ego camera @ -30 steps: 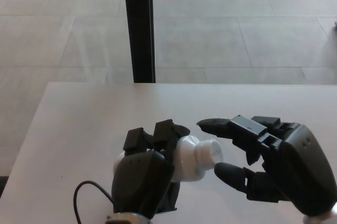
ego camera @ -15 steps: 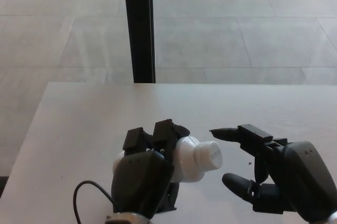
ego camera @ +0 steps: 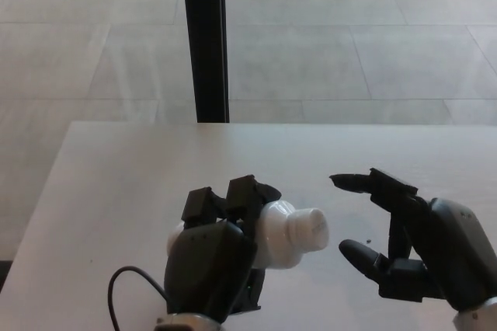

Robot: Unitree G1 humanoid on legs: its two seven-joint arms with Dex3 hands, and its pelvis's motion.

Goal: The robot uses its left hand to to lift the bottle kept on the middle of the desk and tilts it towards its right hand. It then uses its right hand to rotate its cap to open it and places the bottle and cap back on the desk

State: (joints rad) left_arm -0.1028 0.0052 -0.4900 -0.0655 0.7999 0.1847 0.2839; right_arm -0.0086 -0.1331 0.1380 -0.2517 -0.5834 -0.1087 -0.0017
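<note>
Head view: left robot hand (ego camera: pixel 213 265) grips the white bottle (ego camera: pixel 279 235), tilted rightward above the worktop (ego camera: pixel 116 175). Right robot hand (ego camera: pixel 411 249) waits just beside, fingers spread, empty. Bottle looks light, smooth, rigid; pinch the cap (ego camera: pixel 312 228) sides.

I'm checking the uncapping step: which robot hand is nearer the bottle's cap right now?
Left. The left robot hand grips the white bottle by the body, behind its cap. The right robot hand is open, off to the cap's right with a clear gap, not touching it.
</note>
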